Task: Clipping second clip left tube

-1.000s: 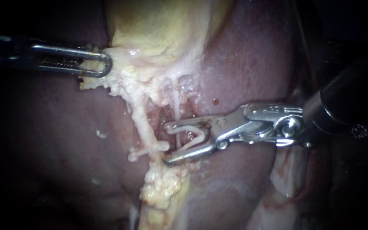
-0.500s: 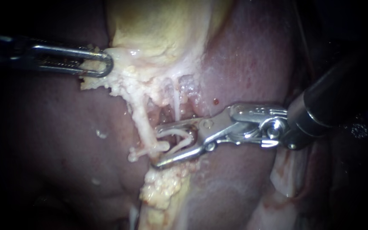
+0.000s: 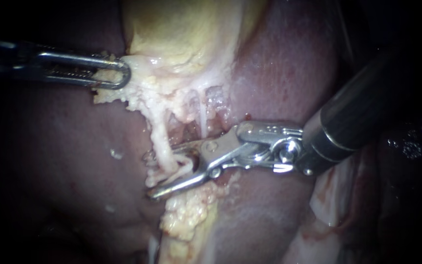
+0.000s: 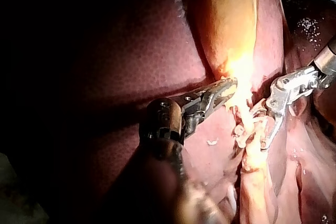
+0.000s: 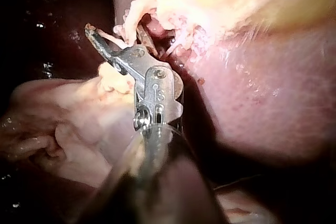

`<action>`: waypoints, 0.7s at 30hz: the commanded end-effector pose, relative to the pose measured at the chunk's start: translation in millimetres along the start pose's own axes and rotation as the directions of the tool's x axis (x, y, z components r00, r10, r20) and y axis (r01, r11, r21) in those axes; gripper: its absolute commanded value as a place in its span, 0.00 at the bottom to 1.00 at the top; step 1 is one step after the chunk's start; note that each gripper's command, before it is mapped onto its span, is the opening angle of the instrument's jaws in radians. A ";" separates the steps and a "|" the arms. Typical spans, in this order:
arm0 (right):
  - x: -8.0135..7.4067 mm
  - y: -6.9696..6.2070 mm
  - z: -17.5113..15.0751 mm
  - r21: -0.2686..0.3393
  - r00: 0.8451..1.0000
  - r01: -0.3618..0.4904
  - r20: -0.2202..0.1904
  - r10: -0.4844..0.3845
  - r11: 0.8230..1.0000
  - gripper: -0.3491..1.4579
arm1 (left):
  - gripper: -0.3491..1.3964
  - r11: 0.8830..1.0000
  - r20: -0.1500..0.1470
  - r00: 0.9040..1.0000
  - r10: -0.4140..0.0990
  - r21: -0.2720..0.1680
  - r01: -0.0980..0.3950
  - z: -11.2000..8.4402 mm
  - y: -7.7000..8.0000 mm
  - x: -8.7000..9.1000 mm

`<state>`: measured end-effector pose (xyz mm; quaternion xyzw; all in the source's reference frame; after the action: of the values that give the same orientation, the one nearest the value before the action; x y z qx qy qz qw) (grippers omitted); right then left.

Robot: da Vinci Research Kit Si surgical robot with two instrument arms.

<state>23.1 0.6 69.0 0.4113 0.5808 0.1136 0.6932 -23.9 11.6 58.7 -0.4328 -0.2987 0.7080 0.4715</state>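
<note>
The left tube, pale and knobbly, runs down from the yellow gallbladder. My right instrument comes in from the right; its jaws are open and straddle the tube, one on each side, with a white clip seated between them. Another white clip crosses the tube at the same level. My left instrument is shut on pale tissue at the gallbladder's lower edge. The left wrist view shows its jaws on that tissue. In the right wrist view the open jaws reach the tube.
Dark red liver lies on both sides of the tube. A thin white right tube hangs just beyond the right instrument's hinge. Lumpy yellow fat sits below the jaws, and pale folded tissue lies under the right shaft.
My right instrument has slid left along the tissue, and its open jaws with the clip now enclose the left tube. The left instrument has kept its hold.
</note>
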 end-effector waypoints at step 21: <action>2.7 -8.0 1.9 0.042 1.000 0.006 0.008 -0.007 0.999 0.33 | 0.00 1.000 0.001 1.000 0.000 -0.002 0.000 -0.1 0.0 0.0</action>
<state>23.0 -3.4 61.3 0.4238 0.5817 0.0989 0.6872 -23.9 11.6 58.7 -0.4328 -0.2993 0.7081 0.4708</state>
